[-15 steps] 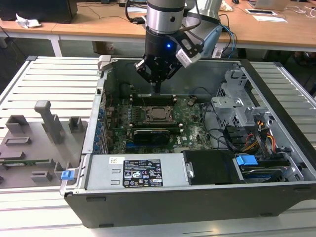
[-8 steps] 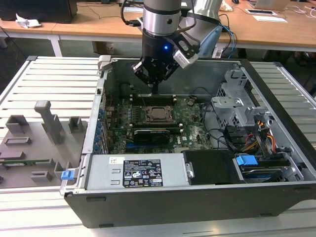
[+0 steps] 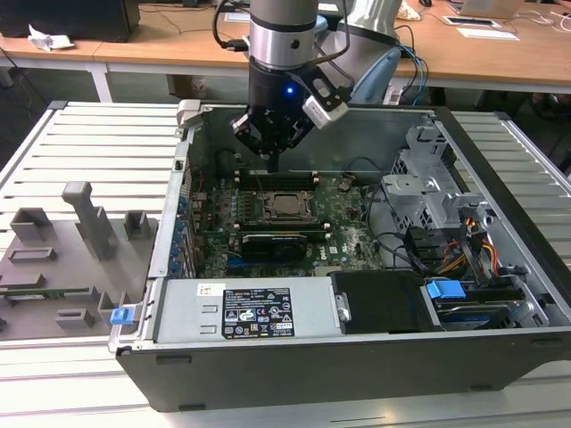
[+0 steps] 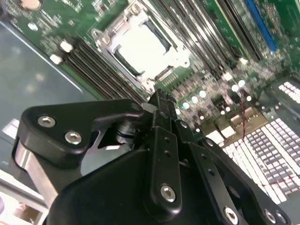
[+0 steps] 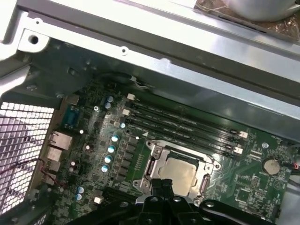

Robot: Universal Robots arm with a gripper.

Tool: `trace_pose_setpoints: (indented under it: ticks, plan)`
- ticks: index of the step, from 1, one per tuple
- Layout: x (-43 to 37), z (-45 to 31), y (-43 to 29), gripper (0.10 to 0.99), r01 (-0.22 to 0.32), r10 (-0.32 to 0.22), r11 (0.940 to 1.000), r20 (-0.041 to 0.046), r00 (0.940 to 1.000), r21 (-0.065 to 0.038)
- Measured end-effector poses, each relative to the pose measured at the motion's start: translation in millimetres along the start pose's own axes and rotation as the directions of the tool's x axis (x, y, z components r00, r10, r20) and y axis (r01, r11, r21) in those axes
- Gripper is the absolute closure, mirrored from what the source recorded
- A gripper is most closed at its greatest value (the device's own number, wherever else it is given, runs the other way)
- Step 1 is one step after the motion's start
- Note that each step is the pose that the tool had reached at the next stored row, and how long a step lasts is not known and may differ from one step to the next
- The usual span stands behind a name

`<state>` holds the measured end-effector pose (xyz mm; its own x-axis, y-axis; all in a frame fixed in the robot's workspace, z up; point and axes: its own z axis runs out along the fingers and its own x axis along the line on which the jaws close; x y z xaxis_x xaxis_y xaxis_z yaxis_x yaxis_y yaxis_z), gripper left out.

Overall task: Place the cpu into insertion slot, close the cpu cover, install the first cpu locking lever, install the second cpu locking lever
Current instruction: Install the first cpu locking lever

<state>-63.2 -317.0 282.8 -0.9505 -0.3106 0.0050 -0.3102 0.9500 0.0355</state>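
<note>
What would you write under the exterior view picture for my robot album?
Robot arm's tool hovers inside the open computer case, just above the cpu seated under the cpu cover.

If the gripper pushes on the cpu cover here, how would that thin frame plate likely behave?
The cpu cover looks like thin metal, so probably light yet stiff. It lies flat around the cpu, so a push likely meets firm support. The gripper, fingers together, hangs just beside it.
</note>
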Motion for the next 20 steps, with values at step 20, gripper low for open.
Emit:
trace_pose_setpoints:
  ticks: [20]
  plan:
    - [30.3, 18.9, 12.7, 0.98, -0.169, 0.169, 0.9856, 0.0064, 0.9856, -0.003]
